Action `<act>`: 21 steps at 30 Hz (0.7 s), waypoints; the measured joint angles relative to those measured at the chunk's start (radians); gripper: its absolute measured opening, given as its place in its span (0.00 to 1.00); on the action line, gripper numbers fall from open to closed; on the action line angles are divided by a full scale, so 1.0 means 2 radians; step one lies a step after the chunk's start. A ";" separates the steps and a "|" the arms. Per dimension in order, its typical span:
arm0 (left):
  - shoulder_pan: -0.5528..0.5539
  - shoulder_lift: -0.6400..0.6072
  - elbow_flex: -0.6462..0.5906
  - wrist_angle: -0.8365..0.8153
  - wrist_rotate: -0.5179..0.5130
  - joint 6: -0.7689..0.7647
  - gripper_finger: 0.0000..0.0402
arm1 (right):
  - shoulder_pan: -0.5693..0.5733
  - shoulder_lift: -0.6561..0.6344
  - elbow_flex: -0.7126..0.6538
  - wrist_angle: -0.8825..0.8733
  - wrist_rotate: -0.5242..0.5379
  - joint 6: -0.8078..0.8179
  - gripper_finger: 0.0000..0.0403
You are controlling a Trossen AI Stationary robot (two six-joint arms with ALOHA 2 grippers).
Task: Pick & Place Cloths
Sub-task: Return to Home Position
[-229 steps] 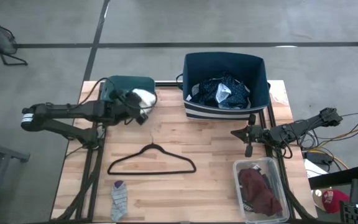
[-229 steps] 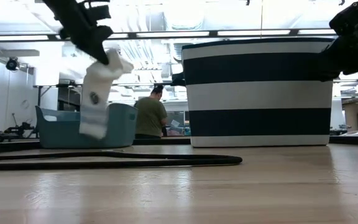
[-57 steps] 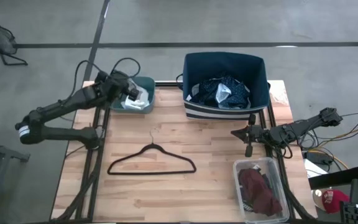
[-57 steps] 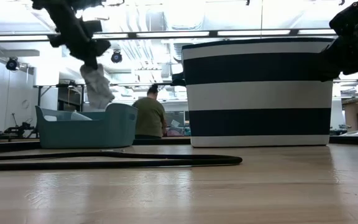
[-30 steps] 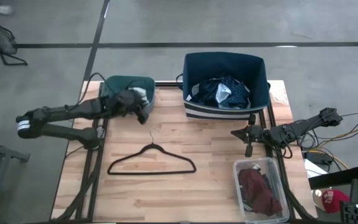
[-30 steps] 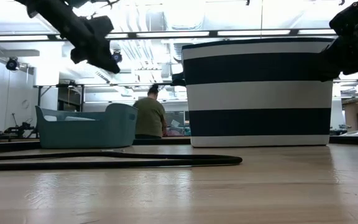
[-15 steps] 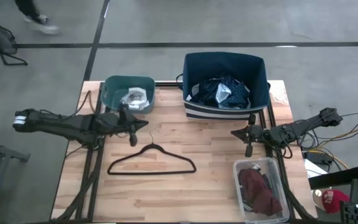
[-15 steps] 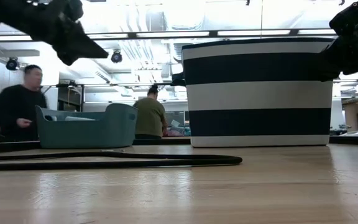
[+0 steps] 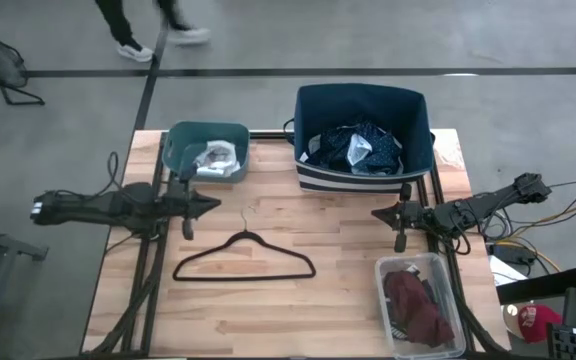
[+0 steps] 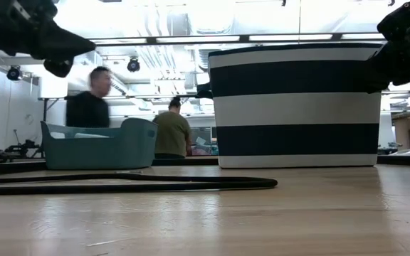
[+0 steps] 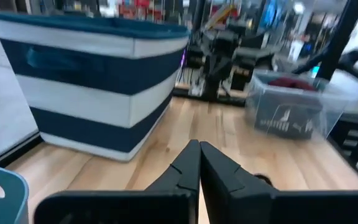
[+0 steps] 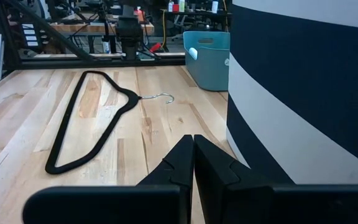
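Left claw (image 11: 199, 144) clenched, empty, at table (image 9: 268, 310) 9 o'clock; right claw (image 12: 193, 138) likewise at 3. Socks (image 9: 213, 157) lie in bin (image 9: 183, 140) at 11. Risk: a low left-arm sweep could snag the nearby hanger (image 9: 245, 257).

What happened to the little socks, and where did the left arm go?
The left tool dropped the white sock, then fetched the grey one from the front of the table. The socks now lie in the light blue bin. The arm then pulled back to the table's left side, tool shut and empty. The right tool, hanger and striped basket stayed put.
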 joint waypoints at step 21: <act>0.000 -0.143 -0.108 0.008 0.040 0.008 0.02 | 0.000 0.000 0.000 0.000 0.000 0.000 0.02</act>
